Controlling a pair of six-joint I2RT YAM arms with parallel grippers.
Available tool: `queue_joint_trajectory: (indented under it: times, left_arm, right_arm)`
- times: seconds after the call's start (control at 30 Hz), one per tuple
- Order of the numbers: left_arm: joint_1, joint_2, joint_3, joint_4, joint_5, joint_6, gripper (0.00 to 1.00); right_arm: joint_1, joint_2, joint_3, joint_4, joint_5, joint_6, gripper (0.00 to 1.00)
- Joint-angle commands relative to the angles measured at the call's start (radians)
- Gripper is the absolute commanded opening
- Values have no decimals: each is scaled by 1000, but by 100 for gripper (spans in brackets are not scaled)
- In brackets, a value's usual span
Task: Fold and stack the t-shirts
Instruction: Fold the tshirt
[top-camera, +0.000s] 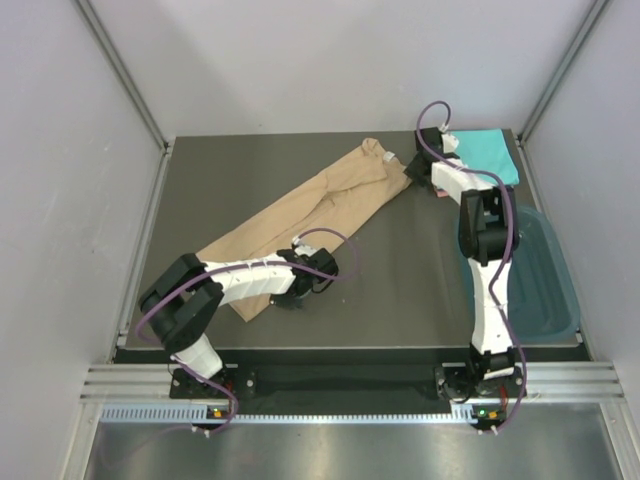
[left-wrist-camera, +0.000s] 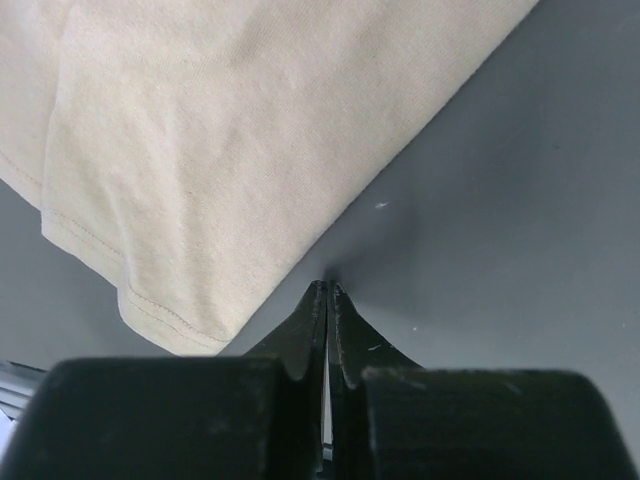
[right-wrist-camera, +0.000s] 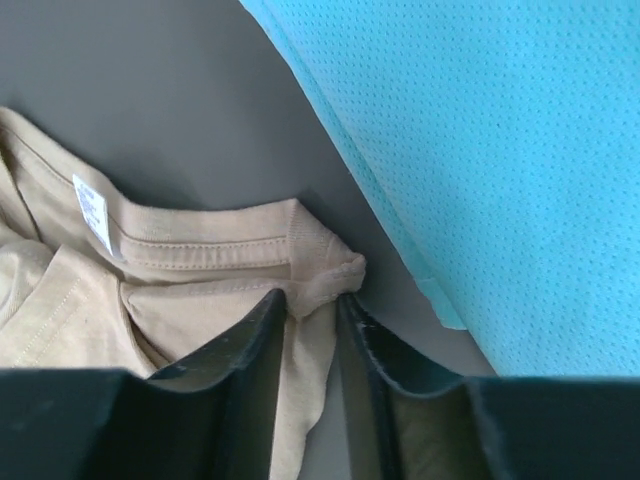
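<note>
With my right hand (right-wrist-camera: 312, 303) clamped on the collar of the tan t-shirt (top-camera: 300, 215), which lies diagonally across the bench (top-camera: 400, 300), and my left hand (left-wrist-camera: 327, 292) pressed together at its hem-end edge, I should grip that edge before moving both ends evenly, keeping the cloth taut and uncreased.

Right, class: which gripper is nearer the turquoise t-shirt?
Right. The right gripper pinches the collar of the tan t-shirt, just beside the turquoise t-shirt; the left gripper sits far off, by the tan shirt's near hem.
</note>
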Motion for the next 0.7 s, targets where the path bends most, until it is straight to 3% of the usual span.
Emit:
queue_joint_trajectory:
  times: [0.0,0.1,0.53,0.67]
  left_arm:
    - [-8,-17,20,-19,53,-30,0]
    - [-21,-13,42,-12,87,-49,0]
    - [-77,119,212,-55,228,-186,0]
    - [-83,174,247,-40,272,-206,0]
  right_arm:
    - [-12,37,37,9,32,-50,27]
    - [-18,63,71,9,22,-69,16]
    - [-51,164,219,112,-73,-200,13]
    - [-55,212,331,104,-99,-233,15]
